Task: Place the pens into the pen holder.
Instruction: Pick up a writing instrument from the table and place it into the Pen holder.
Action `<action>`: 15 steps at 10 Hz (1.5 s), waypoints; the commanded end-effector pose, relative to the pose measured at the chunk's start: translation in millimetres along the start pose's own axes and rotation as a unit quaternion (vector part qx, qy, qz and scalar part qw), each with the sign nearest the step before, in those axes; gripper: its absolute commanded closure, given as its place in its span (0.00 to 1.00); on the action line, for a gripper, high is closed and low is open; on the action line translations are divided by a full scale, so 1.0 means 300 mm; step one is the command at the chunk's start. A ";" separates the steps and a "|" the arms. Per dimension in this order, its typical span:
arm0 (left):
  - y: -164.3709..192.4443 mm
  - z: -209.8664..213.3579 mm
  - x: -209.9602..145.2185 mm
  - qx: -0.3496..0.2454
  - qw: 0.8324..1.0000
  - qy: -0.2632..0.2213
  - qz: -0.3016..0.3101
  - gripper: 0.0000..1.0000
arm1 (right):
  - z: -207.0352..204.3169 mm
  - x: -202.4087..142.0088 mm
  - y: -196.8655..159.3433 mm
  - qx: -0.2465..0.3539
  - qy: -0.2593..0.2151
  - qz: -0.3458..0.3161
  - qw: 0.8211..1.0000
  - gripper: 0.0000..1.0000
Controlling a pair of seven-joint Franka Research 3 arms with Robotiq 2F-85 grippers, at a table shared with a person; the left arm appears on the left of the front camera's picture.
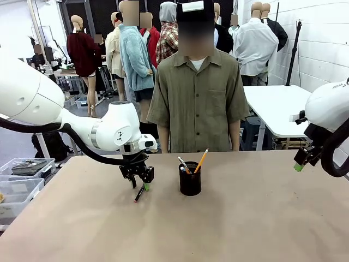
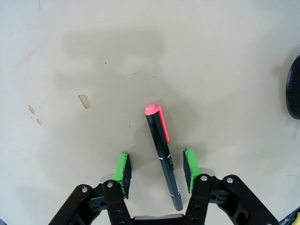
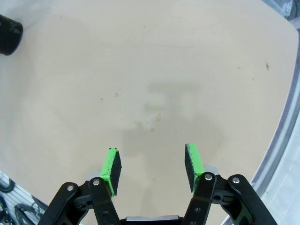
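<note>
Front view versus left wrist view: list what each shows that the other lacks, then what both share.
Front view adds the person across the table, a yellow-orange pencil and a pale pen standing in the pen holder, and the open right hand off to the side. Left wrist view adds the clip on the pink cap of the black pen, which lies between the left hand's open green pads with gaps either side, and chipped marks on the table. Shared: left hand, black pen, table, probably the holder's dark edge.

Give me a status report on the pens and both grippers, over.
Left gripper open, straddling black red-capped pen on table. Right gripper open, empty. Yellow-orange pen and grey-white pen in pen holder. Nothing between pen and holder.
</note>
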State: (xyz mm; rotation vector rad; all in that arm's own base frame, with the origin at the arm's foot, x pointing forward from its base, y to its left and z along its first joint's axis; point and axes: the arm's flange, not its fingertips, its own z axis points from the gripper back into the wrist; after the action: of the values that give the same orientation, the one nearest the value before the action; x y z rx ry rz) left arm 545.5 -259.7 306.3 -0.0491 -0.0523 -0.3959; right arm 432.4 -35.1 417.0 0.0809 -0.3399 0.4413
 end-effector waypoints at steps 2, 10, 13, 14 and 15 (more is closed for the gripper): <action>-0.021 0.013 -0.035 0.028 1.000 -0.003 -0.004 0.93 | -0.011 -0.010 0.004 -0.013 -0.001 0.002 1.000 0.31; 0.058 0.134 -0.067 -0.012 0.999 0.001 -0.039 1.00 | -0.011 -0.010 0.004 -0.013 -0.001 0.002 1.000 0.31; 0.104 0.312 -0.134 -0.116 0.984 -0.073 -0.118 1.00 | -0.011 -0.010 0.004 -0.013 -0.001 0.002 1.000 0.31; 0.112 0.317 -0.127 -0.090 0.989 -0.076 -0.094 1.00 | -0.011 -0.010 0.004 -0.013 -0.001 0.002 1.000 0.31; 0.106 0.296 -0.115 -0.065 0.993 -0.063 -0.082 1.00 | -0.011 -0.010 0.004 -0.013 -0.001 0.002 1.000 0.31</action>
State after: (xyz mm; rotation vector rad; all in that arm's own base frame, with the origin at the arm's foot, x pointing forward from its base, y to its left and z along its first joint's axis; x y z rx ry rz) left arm 526.5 -218.2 407.6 -0.2356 -0.1820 -0.5836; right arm 432.4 -35.6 416.9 0.0817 -0.3402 0.4401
